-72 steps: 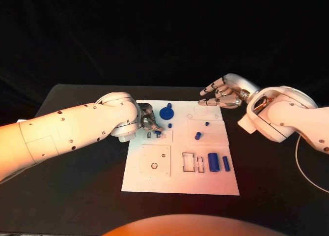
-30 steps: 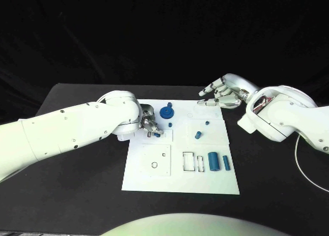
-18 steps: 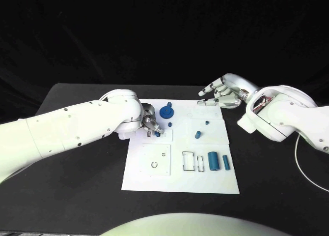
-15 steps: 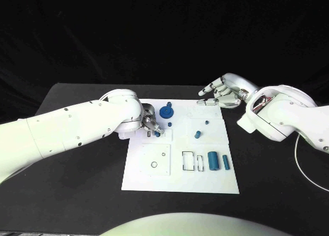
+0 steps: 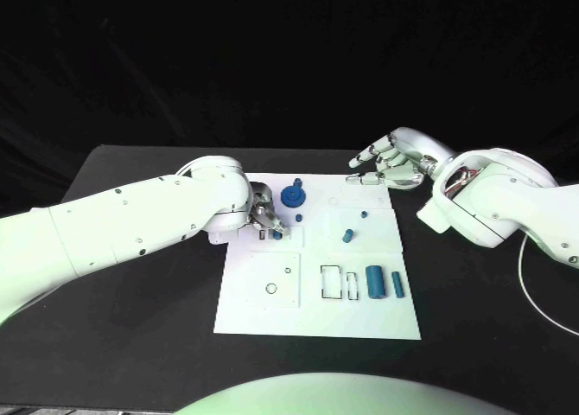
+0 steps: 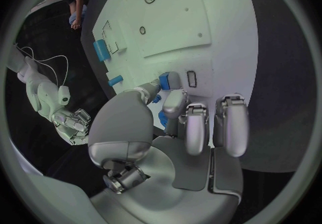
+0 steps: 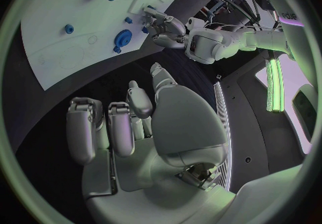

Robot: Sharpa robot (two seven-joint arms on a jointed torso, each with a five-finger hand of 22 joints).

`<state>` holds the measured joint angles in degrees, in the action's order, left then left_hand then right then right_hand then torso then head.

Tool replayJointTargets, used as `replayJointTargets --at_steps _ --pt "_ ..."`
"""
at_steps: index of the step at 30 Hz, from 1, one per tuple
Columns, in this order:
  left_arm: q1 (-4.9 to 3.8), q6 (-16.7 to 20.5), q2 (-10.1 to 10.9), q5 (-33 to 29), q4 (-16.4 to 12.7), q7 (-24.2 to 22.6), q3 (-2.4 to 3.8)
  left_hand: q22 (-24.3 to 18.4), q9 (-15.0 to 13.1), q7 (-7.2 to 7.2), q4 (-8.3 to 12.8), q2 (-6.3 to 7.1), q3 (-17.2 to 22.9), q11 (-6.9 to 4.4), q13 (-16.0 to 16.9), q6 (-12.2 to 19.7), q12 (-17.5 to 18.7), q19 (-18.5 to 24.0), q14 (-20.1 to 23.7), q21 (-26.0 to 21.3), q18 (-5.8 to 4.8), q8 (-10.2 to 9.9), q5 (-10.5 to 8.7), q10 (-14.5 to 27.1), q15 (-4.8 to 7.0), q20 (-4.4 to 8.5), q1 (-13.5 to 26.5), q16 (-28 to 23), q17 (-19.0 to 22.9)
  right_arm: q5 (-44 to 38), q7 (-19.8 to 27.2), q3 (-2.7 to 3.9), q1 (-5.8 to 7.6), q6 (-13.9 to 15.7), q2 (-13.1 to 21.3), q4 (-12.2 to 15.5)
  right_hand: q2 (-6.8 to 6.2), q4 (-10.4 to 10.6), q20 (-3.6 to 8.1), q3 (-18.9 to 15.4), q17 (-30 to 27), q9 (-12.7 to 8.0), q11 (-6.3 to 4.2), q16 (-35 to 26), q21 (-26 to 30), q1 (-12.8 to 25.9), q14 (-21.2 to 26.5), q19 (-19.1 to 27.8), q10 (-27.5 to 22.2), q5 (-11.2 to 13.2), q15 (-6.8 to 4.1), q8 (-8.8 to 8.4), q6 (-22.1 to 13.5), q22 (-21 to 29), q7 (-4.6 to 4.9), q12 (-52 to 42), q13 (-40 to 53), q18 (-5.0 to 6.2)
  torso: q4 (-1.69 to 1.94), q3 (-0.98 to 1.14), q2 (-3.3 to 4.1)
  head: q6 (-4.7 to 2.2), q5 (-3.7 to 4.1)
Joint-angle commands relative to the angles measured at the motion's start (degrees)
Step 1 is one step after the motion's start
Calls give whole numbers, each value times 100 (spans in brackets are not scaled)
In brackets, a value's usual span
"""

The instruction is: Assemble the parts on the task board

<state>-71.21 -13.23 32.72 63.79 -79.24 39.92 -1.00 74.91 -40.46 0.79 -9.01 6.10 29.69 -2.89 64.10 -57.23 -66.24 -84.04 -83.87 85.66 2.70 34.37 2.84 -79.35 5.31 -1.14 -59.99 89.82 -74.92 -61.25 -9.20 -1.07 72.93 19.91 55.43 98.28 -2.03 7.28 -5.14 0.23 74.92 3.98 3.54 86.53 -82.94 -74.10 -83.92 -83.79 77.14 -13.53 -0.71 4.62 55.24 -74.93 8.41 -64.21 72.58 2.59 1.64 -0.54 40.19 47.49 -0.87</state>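
While left hand [image 5: 267, 217] pinches a blue part [image 6: 163, 81], right hand [image 5: 390, 168] hovers

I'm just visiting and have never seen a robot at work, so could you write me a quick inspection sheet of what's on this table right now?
Surface: black table, with the white task board in its middle.
Job's things: blue gear at the board's far end; two blue cylinders lying near the right edge; small blue pegs mid-board.
Clutter: nothing seen.
Hands: left hand pinches a small blue part on the board; right hand hovers off the far right corner, holding nothing.
Cables: white cable on the table's right.
Surroundings: dark backdrop.
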Motion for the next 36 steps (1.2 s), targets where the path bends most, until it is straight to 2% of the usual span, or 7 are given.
replayJointTargets --at_steps 1,9,15,20,25,30,36 --pt "16 -143 -18 -55 16 309 -12 909 -4 -4 -40 16 -112 -5 5 -65 -24 -284 -613 35 -119 10 32 -37 43 41 130 18 -1508 -17 46 0 -3 -53 -2 10 -10 13 19 -40 979 6 -20 -29 43 81 -481 32 -10 -12 -29 33 37 -58 -8 22 -13 52 -4 -1 1 -16 -5" --pt "15 -20 19 -55 73 310 -11 948 1 -4 -318 78 -697 -2 -6 -135 -12 -303 -613 52 -127 -4 24 -61 44 44 573 18 -1508 -12 51 0 -3 -52 -2 7 -15 42 21 -83 977 4 -21 -32 46 112 -480 31 -11 11 -30 32 38 -56 -9 20 -17 52 -6 0 -1 -33 4" --pt "12 197 111 -54 43 230 3 977 -5 -23 -470 126 -1220 -21 8 -158 -23 -317 -613 65 -133 -10 26 -81 61 60 688 18 -1508 -11 52 0 -3 -59 -2 0 -15 49 21 -92 979 4 -20 -31 47 119 -481 31 -12 14 -30 31 38 -55 -9 20 -18 52 -6 -3 -1 -57 10" --pt "4 353 198 -63 -48 173 63 970 -13 -29 -555 121 -1543 -28 3 -154 -16 -313 -613 55 -130 -12 29 -82 72 72 665 18 -1508 -11 52 0 -4 -67 -4 -6 -15 49 21 -92 979 4 -20 -31 47 119 -481 31 -12 14 -30 31 38 -55 -9 20 -18 52 -12 -1 1 -74 4" --pt "-28 497 302 -152 -155 114 187 930 -25 -19 -638 92 -1837 -24 -60 -104 45 -292 -613 21 -119 -20 30 -38 75 79 595 18 -1508 -11 49 0 -4 -69 -6 -15 -15 49 21 -92 979 4 -20 -31 47 119 -481 31 -12 14 -30 31 38 -55 -9 20 -18 52 -10 -1 2 -86 5" --pt "-177 581 418 -394 -235 23 300 798 -25 28 -659 20 -2133 14 -385 52 357 -220 -613 -87 -84 -73 36 166 57 66 343 18 -1508 2 49 -2 -5 -74 -22 -39 -14 57 22 -103 979 4 -21 -32 48 128 -481 31 -10 16 -30 31 38 -54 -9 17 -18 52 -3 -3 2 -111 10" --pt "-471 279 408 -475 39 73 333 606 193 178 -655 -50 -2444 137 -848 349 790 -112 -613 -254 -36 -380 37 458 -35 -12 -32 18 -1508 13 50 -7 -15 -84 -54 -68 -14 57 22 -103 979 4 -21 -32 48 128 -481 31 -10 16 -30 31 38 -54 -9 17 -18 52 12 8 -3 -136 -19"
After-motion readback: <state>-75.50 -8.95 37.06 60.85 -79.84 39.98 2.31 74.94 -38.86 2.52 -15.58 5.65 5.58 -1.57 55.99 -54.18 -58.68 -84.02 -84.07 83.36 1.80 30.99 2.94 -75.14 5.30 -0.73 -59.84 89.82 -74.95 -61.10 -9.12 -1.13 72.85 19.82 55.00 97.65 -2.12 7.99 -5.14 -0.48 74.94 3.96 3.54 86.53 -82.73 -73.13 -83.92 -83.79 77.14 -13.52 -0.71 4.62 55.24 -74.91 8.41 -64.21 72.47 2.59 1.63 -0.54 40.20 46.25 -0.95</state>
